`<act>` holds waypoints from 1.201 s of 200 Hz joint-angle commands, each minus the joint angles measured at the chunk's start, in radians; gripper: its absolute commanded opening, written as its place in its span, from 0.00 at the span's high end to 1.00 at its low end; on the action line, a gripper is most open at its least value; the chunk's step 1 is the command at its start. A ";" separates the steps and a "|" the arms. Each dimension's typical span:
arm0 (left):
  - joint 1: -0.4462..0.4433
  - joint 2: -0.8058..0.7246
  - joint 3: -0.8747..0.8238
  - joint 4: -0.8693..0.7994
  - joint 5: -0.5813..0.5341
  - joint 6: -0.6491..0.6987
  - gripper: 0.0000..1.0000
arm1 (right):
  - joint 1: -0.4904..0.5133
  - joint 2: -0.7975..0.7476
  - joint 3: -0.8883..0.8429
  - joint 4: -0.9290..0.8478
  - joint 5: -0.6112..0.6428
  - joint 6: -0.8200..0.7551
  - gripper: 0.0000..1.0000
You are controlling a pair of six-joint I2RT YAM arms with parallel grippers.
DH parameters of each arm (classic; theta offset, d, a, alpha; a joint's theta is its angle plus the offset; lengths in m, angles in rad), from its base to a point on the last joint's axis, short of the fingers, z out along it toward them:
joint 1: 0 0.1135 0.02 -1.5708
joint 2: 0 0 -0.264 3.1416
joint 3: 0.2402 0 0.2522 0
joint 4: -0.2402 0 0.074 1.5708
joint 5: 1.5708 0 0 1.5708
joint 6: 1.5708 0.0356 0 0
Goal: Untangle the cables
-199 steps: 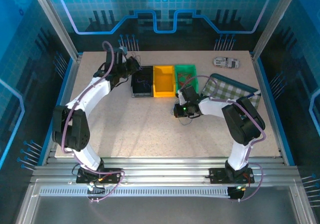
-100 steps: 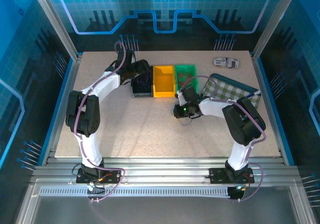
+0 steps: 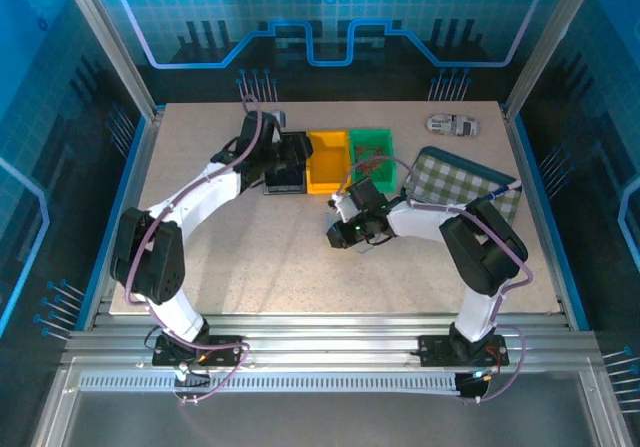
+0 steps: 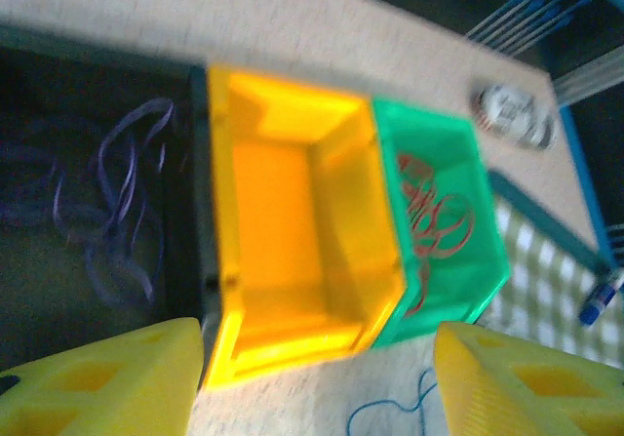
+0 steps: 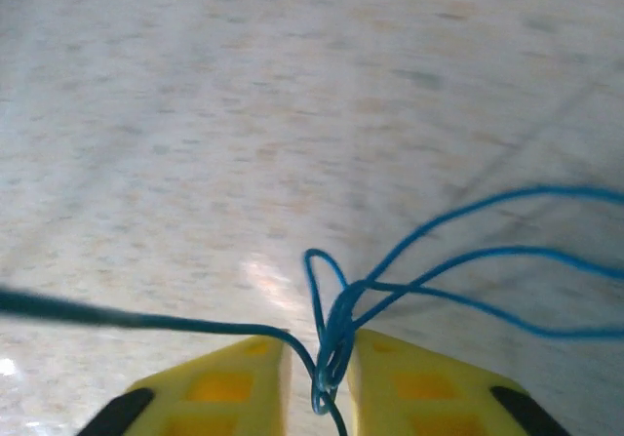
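A thin blue cable (image 5: 336,331) lies looped on the table, and a bunch of its strands runs up between the yellow fingers of my right gripper (image 5: 320,353). The jaws stand a little apart, with a gap beside the strands. From above, the right gripper (image 3: 343,233) sits low in front of the bins. My left gripper (image 4: 314,336) hangs open and empty over the bins (image 3: 285,157). Purple cables (image 4: 122,192) lie in the black bin (image 4: 39,290), and red cables (image 4: 434,212) in the green bin (image 4: 487,260). A loop of the blue cable (image 4: 384,404) shows on the table.
The yellow bin (image 4: 229,290) between the black and green ones has nothing in it. A checked tray (image 3: 465,182) lies to the right of the bins. A small pale object (image 3: 450,124) sits at the back right.
The left arm swung from behind the black bin to above the bins, and its jaws opened. The right gripper slid left and nearer, and its jaws parted around the blue cable.
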 commanded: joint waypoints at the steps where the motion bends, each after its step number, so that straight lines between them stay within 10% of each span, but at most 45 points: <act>1: 0.002 -0.044 -0.122 -0.008 0.003 0.002 0.37 | 0.047 -0.064 0.033 0.017 -0.041 -0.075 0.69; 43: -0.002 -0.108 -0.248 -0.029 0.063 0.121 0.26 | 0.003 -0.155 -0.015 0.119 0.044 0.023 0.47; 122: -0.062 -0.114 -0.277 -0.223 0.220 0.315 0.20 | -0.094 -0.209 -0.081 0.133 0.185 0.142 0.46; 240: -0.242 0.045 -0.295 -0.311 0.117 0.387 0.44 | -0.108 -0.199 -0.108 0.135 0.196 0.161 0.46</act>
